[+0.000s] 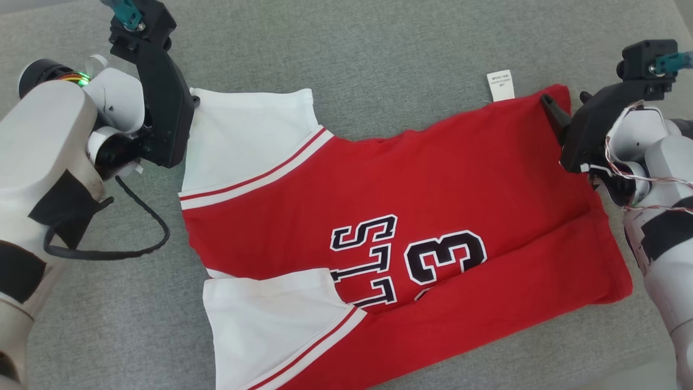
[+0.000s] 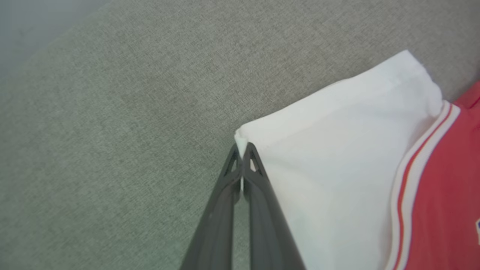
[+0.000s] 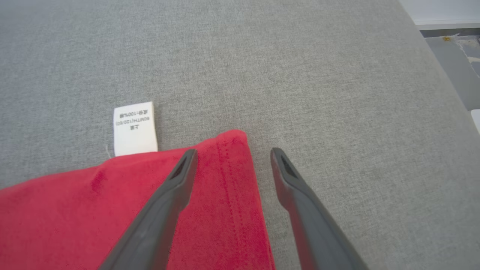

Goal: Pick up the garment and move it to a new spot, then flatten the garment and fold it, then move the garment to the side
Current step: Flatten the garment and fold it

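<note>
Where its near edge is folded over (covering part of the lettering), the garment (image 1: 379,216) lies spread on grey upholstery (image 1: 379,49). At the far edge, the left gripper (image 2: 243,148) is pinched tight on the white sleeve's corner; the right gripper (image 3: 234,159), spread wide, straddles the red hem corner near the care label (image 3: 135,128), gripping nothing.

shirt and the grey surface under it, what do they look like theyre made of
The shirt is probably a soft cotton-type knit, matte: the right wrist view shows a slightly fuzzy face and a stitched hem. The surface looks like woven upholstery cloth, matte grey, with a fine crisscross weave. The label is a smooth white printed strip; its fibre is unclear.
</note>
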Controlling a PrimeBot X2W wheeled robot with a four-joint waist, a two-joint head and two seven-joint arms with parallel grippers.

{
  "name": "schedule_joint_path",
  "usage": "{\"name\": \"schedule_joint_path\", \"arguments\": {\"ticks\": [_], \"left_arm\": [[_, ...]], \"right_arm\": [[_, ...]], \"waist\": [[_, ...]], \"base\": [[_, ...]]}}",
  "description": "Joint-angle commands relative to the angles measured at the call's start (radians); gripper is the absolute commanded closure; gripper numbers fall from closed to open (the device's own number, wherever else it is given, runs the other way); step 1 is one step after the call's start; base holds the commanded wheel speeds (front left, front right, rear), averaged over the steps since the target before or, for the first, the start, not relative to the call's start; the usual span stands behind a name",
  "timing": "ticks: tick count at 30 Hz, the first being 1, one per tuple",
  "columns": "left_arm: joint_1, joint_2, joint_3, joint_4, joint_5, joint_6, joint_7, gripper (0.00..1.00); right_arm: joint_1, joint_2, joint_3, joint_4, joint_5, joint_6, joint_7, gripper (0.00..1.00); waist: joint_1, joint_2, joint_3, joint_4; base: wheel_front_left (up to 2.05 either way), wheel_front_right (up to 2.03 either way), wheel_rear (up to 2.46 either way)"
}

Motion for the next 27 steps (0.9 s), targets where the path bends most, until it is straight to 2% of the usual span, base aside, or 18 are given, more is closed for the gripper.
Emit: {"name": "schedule_joint_path", "arguments": {"ticks": [1, 4, 5, 6, 7, 9, 11, 13, 20, 27], "left_arm": [[-0.018, 0.009, -0.009, 0.0, -0.007, 0.0, -0.006, 1.0], [-0.023, 0.011, -0.029, -0.006, -0.018, 0.0, -0.008, 1.0], [-0.027, 0.012, -0.035, -0.008, -0.021, 0.0, -0.008, 1.0], [-0.031, 0.013, -0.04, -0.01, -0.026, 0.0, -0.01, 1.0], [-0.034, 0.015, -0.047, -0.012, -0.03, 0.0, -0.011, 1.0], [-0.037, 0.017, -0.057, -0.015, -0.035, 0.0, -0.016, 1.0], [-0.04, 0.02, -0.067, -0.016, -0.04, 0.0, -0.023, 1.0], [-0.046, 0.021, -0.077, -0.018, -0.046, 0.0, -0.035, 1.0], [-0.064, 0.04, -0.11, -0.013, -0.054, 0.0, -0.088, 1.0], [-0.102, 0.061, -0.133, 0.013, -0.032, 0.0, -0.166, 1.0]], "right_arm": [[-0.017, 0.008, 0.008, 0.016, -0.005, -0.001, 0.0, 0.0], [-0.045, 0.008, 0.027, 0.058, -0.013, -0.001, -0.003, 0.03], [-0.054, 0.008, 0.034, 0.072, -0.015, -0.001, -0.004, 0.19], [-0.063, 0.008, 0.041, 0.085, -0.019, -0.001, -0.005, 0.26], [-0.073, 0.009, 0.046, 0.1, -0.025, -0.001, -0.006, 0.39], [-0.091, 0.009, 0.057, 0.127, -0.033, -0.001, -0.008, 0.54], [-0.106, 0.012, 0.063, 0.151, -0.041, -0.001, -0.013, 0.62], [-0.116, 0.015, 0.07, 0.172, -0.047, -0.001, -0.019, 0.99], [-0.162, 0.012, 0.059, 0.229, -0.063, -0.001, -0.084, 1.0], [-0.182, 0.01, 0.031, 0.246, -0.03, -0.001, -0.17, 1.0]], "waist": [[-0.0001, -0.0001, 0.003, 0.007], [-0.0001, -0.0001, 0.005, 0.015], [-0.0001, -0.0001, 0.005, 0.018], [-0.0001, -0.0001, 0.005, 0.021], [-0.0001, -0.0001, 0.006, 0.023], [-0.0001, -0.0001, 0.006, 0.028], [-0.0001, -0.0001, 0.006, 0.032], [-0.0001, -0.0001, 0.005, 0.035], [-0.0001, -0.0001, -0.004, 0.043], [-0.0001, -0.0001, -0.014, 0.047]], "base": [[0.0, 0.0, 0.0], [0.0, 0.0, 0.0], [0.0, 0.0, 0.0], [0.0, 0.0, 0.0], [0.0, 0.0, 0.0], [0.0, 0.0, 0.0], [0.0, 0.0, 0.0], [0.0, 0.0, 0.0], [0.0, 0.0, 0.0], [0.0, 0.0, 0.0]]}}
